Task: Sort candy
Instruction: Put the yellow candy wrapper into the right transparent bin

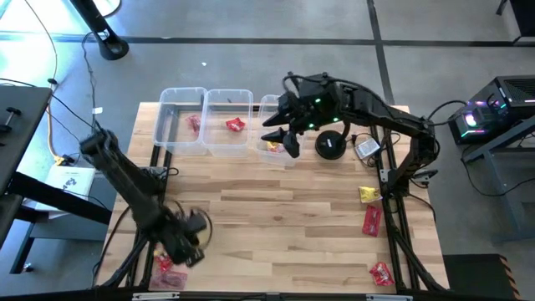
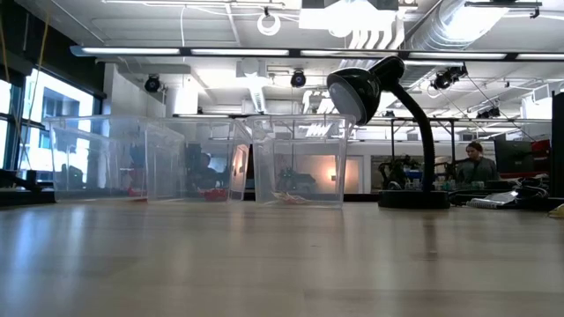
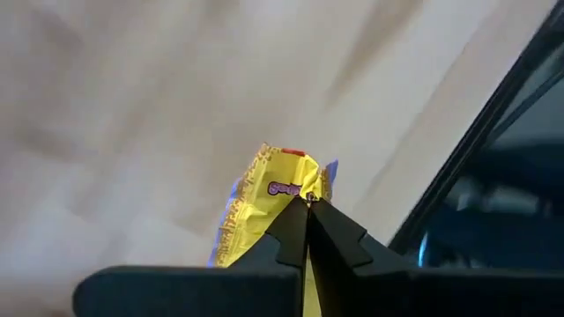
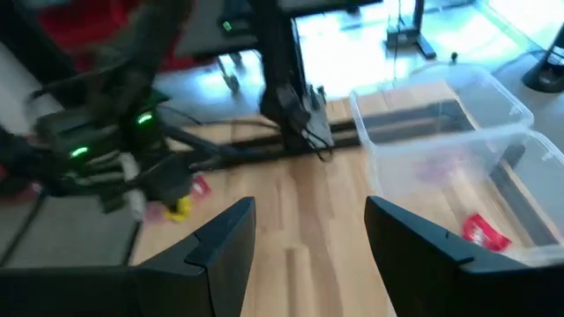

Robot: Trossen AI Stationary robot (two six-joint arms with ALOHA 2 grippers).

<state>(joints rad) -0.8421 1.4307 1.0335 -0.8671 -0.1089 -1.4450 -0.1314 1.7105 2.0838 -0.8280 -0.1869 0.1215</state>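
Observation:
My left gripper point(image 3: 308, 204) is shut on a yellow candy packet point(image 3: 260, 207); in the high view it point(image 1: 197, 232) hovers near the table's near-left corner. My right gripper point(image 4: 308, 236) is open and holds nothing. It hangs over the rightmost of three clear tubs point(image 1: 272, 125) at the far edge. A red packet point(image 1: 195, 124) lies in the left tub, a red one point(image 1: 236, 125) in the middle tub, and a yellow one point(image 1: 272, 147) in the right tub. Loose packets lie flat on the table: yellow point(image 1: 368, 194), red, red point(image 1: 372, 220), red point(image 1: 381, 273) and pinkish red point(image 1: 171, 272). My left gripper pinches the yellow packet between its two fingertips point(image 3: 330, 231), at the wrapper's crimped edge point(image 3: 310, 189). The rest of the packet sticks out beyond and beside the fingers. Whether any part rests on the table I cannot tell.
A black desk lamp stands with its base point(image 1: 331, 146) right of the tubs, its head point(image 2: 354, 91) arching toward them. A small grey device point(image 1: 366, 149) lies beside it. Bare wood stretches across the table's middle point(image 1: 276, 217). A person point(image 2: 476, 158) sits in the room beyond.

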